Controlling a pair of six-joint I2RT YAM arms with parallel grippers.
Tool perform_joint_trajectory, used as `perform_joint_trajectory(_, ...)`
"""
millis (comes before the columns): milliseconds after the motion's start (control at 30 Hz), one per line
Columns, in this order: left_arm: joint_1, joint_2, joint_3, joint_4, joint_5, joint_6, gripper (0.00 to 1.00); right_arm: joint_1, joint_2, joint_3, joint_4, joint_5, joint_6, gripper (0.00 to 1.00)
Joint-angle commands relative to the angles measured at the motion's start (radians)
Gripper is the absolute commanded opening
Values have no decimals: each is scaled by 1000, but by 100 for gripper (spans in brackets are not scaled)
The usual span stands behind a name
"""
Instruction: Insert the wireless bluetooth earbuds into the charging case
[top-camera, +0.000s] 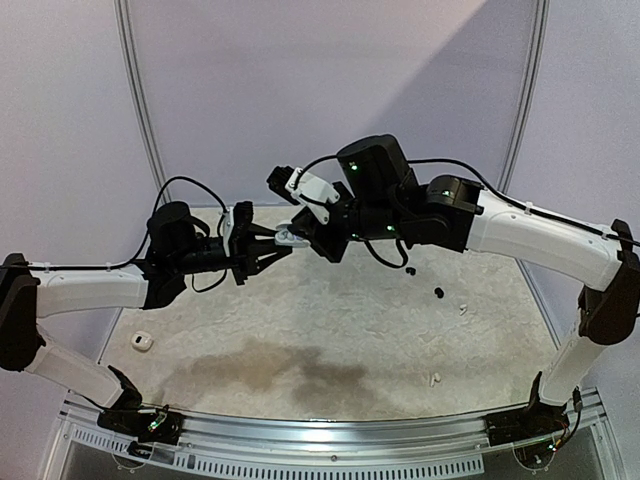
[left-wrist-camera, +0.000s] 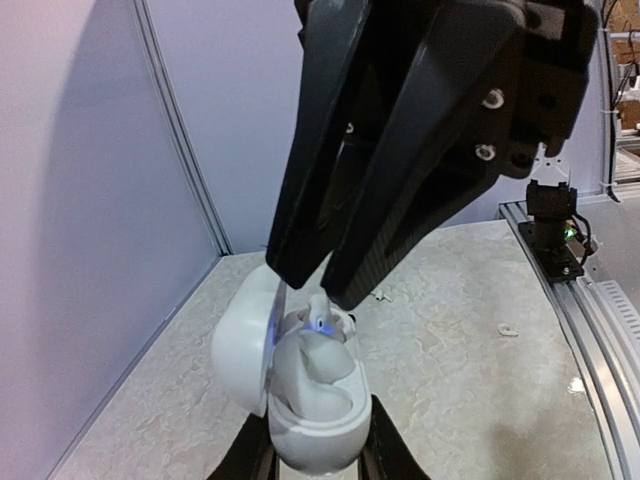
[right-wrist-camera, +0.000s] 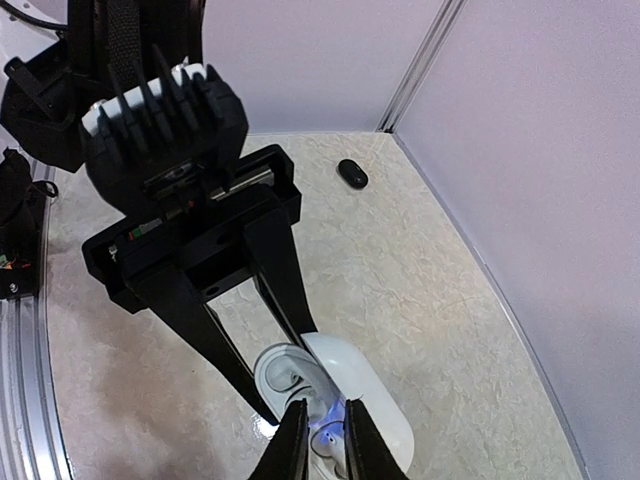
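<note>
We see the left gripper (top-camera: 272, 244) clamped on the open charging case (left-wrist-camera: 310, 400), and the right gripper (right-wrist-camera: 325, 440), jaws slightly apart, directly over a white earbud (left-wrist-camera: 320, 322) inside it.

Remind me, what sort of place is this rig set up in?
Probably an enclosed lab robot cell: plain lilac partition walls with metal corner posts close in a stone-patterned tabletop, and an aluminium rail runs along its near edge.

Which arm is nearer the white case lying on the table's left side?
Left. The left arm passes close by the white case, though the left pincer is raised further in. The right arm reaches from the opposite side; the right pincer meets it mid-table.
</note>
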Motion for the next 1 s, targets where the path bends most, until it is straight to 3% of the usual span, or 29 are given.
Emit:
perform_joint_trajectory(0, -8, -16, 8, 18, 5, 3, 0, -7, 25, 13, 5, 5, -5, 13)
perform_joint_trajectory(533, -8, -15, 7, 23, 3, -7, 0, -6, 70, 31, -39, 22, -14, 14)
perform_joint_trajectory(967, -3, -9, 19, 36, -50, -72, 0, 32, 54, -37, -62, 6, -77, 8)
